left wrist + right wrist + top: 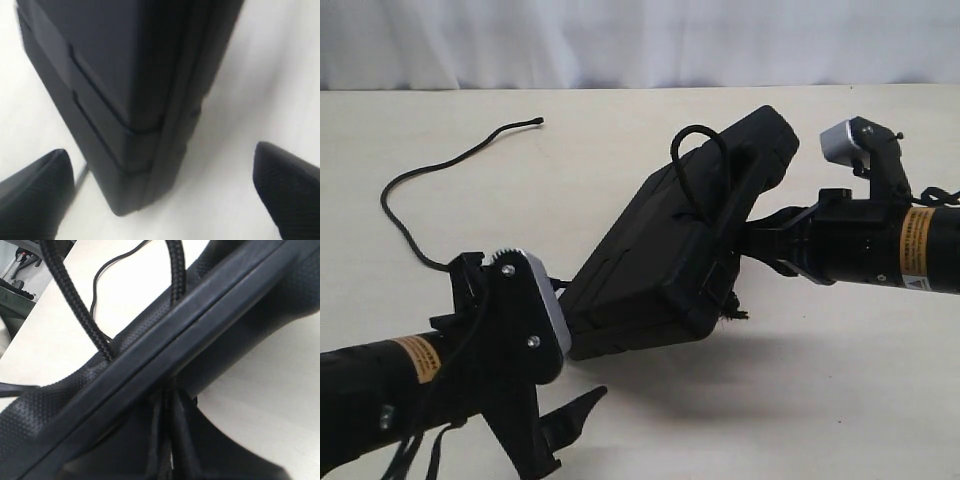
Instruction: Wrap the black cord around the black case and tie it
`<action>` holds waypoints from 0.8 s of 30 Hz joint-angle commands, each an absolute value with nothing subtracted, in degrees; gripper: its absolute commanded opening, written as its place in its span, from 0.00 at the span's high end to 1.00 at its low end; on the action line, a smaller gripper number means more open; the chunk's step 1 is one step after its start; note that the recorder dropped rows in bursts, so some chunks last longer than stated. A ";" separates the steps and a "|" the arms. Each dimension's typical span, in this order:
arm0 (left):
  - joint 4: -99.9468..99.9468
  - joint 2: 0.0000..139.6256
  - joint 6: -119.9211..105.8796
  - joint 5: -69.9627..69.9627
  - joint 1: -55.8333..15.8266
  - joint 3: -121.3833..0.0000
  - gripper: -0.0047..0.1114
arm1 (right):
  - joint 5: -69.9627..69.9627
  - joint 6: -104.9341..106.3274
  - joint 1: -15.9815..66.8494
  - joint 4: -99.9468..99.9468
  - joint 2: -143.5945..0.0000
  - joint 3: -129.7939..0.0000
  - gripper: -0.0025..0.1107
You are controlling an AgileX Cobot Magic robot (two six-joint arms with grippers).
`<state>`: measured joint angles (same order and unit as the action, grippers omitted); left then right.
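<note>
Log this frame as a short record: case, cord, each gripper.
case: black case, tilted, handle end raised above the table
cord: black cord, looped over the case's raised end, the rest trailing across the table
left gripper: open, near the case's lower corner
right gripper: shut on the case at its raised end

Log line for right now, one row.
left fingers: open, near case corner | right fingers: shut on tilted case | cord: looped over case, tail on table
</note>
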<state>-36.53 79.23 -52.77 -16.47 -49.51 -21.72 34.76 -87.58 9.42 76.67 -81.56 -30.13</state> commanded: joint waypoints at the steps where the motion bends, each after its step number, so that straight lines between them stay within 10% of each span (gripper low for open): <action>1: -40.73 71.06 -52.73 -15.28 -49.95 -21.80 0.17 | 35.18 -87.11 9.42 75.86 -81.18 -30.33 0.94; 10: -54.23 59.06 -58.10 -19.31 -49.01 -25.20 0.17 | 35.18 -87.11 9.42 75.86 -81.18 -30.33 0.94; 17: -57.91 77.26 -47.27 24.29 -24.76 -51.26 0.17 | 35.19 -86.71 9.42 75.86 -81.18 -30.33 0.94; 24: -62.48 97.73 -48.24 36.25 -22.73 -67.80 0.17 | 35.19 -86.03 9.42 75.86 -81.18 -30.33 0.94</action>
<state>-61.24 94.92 -48.37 35.85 -22.72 -66.21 34.62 -86.93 9.42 76.67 -81.56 -30.13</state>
